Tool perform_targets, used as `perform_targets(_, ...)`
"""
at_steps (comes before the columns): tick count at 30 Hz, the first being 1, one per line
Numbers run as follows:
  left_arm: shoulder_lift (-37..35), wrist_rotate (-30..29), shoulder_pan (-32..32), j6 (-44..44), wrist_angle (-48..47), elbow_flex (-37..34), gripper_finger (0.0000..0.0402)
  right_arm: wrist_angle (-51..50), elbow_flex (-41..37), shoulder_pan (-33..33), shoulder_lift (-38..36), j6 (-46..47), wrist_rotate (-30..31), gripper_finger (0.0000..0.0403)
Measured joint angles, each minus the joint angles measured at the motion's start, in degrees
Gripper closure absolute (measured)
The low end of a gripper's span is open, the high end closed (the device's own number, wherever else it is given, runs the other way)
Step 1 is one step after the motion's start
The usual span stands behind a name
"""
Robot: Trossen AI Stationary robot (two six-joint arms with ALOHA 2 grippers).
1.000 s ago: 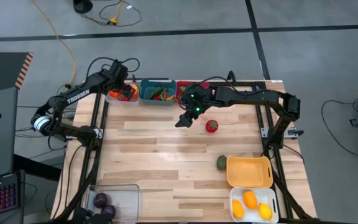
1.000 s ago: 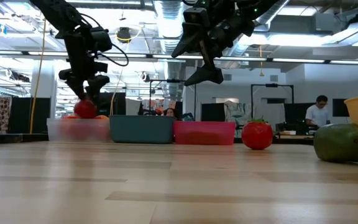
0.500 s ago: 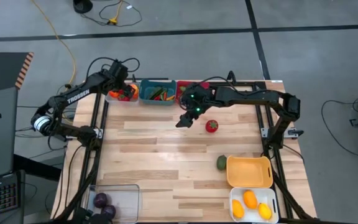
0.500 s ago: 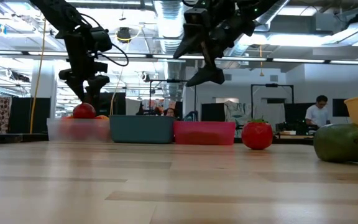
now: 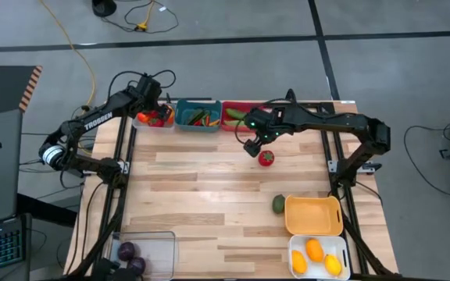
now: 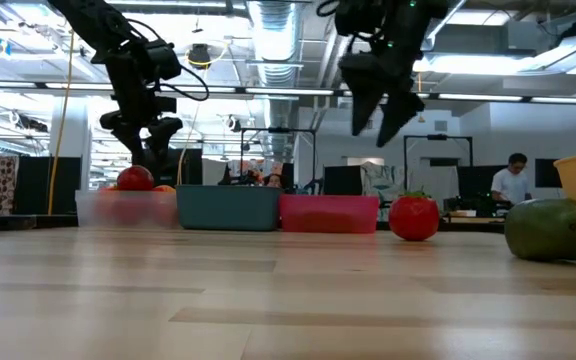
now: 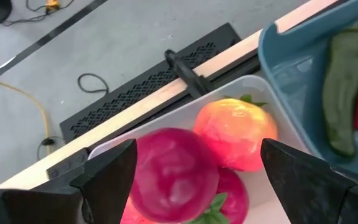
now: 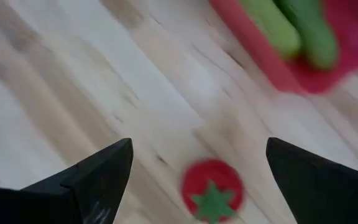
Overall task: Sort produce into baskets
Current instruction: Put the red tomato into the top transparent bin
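Right gripper (image 5: pixel 254 147) hangs wide open and empty just beside and above the red tomato (image 5: pixel 266 158), which sits loose on the table (image 5: pixel 201 203), far nearer this arm than the left

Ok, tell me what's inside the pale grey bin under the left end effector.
The pale grey bin holds red toy fruit: at least two dark red ones and two orange-red ones, some partly covered. Anything beneath is hidden.

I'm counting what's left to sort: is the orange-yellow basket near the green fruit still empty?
Yes: in the high view the orange-yellow basket shows only its bare floor, with the green fruit lying on the table just outside it.
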Motion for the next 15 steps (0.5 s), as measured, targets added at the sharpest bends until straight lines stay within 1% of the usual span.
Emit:
perform_targets(3, -0.02, 1.40, -0.04, 0.06, 0.11, 0.00, 0.0072, -4.32, 0.00, 0.40, 0.07, -0.01, 3.31, 0.0007)
perform_targets(6, -0.02, 1.73, -0.09, 0.34, 0.09, 0.00, 0.0072, -7.86, -0.39, 0.34, 0.41, -1.90, 3.65, 0.0007)
perform_targets(15, -0.02, 1.95, -0.09, 0.41, -0.05, 0.00, 0.0072, -7.57, -6.07, 0.38, 0.41, -2.80, 3.49, 0.0007)
